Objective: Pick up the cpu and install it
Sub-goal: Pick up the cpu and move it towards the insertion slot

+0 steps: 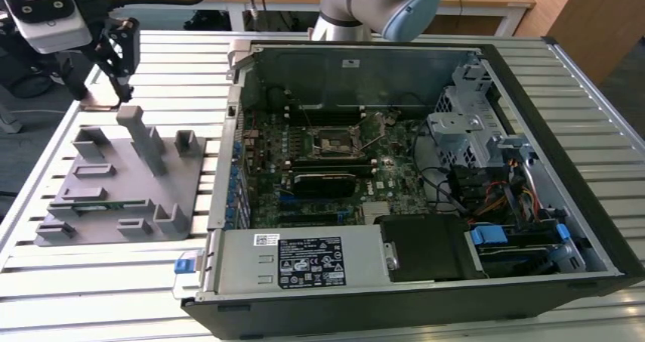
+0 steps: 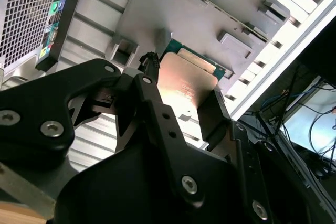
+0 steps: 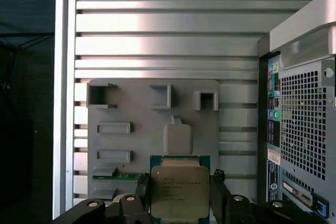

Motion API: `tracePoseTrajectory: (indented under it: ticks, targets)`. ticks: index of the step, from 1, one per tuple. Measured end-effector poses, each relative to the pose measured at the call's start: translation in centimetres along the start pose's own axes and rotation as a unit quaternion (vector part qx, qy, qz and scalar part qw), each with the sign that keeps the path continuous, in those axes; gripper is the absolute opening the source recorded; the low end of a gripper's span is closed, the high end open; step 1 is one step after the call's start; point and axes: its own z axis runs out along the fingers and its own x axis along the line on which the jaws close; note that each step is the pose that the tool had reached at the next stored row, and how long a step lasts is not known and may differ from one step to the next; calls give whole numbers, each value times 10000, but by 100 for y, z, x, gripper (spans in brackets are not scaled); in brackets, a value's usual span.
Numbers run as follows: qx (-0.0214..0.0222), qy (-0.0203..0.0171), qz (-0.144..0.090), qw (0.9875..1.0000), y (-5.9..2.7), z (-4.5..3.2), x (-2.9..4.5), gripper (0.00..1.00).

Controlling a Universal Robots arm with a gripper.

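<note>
Above the grey holder tray (image 3: 136, 108) on the slatted counter (image 3: 157, 24), your pincer (image 3: 181, 184) is closed on the cpu (image 3: 180, 198). It grips two opposite edges only and holds the chip clear of the tray.

Risk: an edge grip may let the chip slip or tilt. The motherboard socket (image 1: 333, 140) sits well apart, inside the computer case (image 1: 353, 74), behind its wall. A tilted or misrotated seating would likely bend contacts.

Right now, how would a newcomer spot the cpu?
On the exterior view's left, beside the open computer case, lies a grey tray. The gripper above it is clamped on the cpu: a small flat square, silvery on top with a green rim, unlike the long thin green memory stick in the tray.
</note>
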Motion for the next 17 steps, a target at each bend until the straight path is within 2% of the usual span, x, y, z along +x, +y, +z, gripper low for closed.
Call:
tracePoseTrajectory:
  ticks: [11, 13, 17]
  targets:
    - [0, 99, 1, 10000, 1, -12, -264, 54]
    - [1, 111, 2, 9999, 1, -31, -277, 54]
    - [0, 111, 2, 9999, 4, -139, -274, 54]
